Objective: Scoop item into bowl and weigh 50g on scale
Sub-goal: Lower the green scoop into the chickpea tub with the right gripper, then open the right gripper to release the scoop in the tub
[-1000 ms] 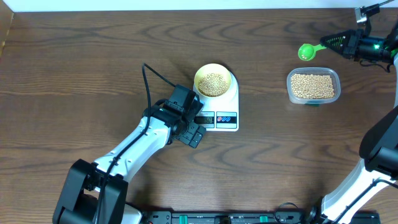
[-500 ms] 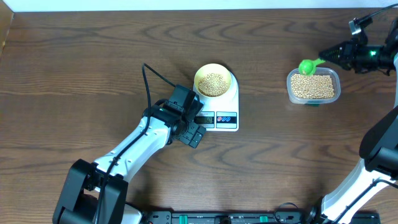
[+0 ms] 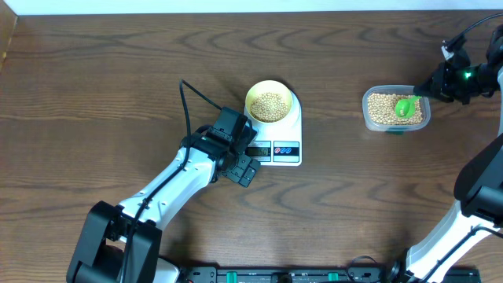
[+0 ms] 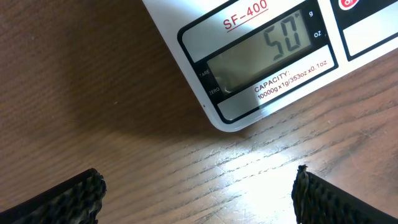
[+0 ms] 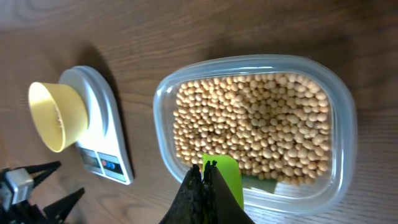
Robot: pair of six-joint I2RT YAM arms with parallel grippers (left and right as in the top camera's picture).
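Observation:
The pale yellow bowl (image 3: 271,102) holds tan beans (image 3: 271,103) and stands on the white scale (image 3: 277,134). In the left wrist view the scale's display (image 4: 267,53) reads 50. My left gripper (image 3: 246,165) hovers by the scale's front left corner, open, with only bare table between its fingers (image 4: 62,199). My right gripper (image 3: 428,88) is shut on the handle of a green scoop (image 3: 405,106). The scoop's head (image 5: 224,177) is over the beans (image 5: 255,124) near the middle of the clear tub (image 5: 345,118). The bowl (image 5: 56,115) also shows in the right wrist view.
The clear tub (image 3: 396,109) of beans stands to the right of the scale on the dark wooden table (image 3: 118,71). A black cable (image 3: 189,98) runs along the left arm and loops to its gripper.
The right gripper has carried the green scoop from behind the tub down and right, over the beans in it. The left arm has not moved.

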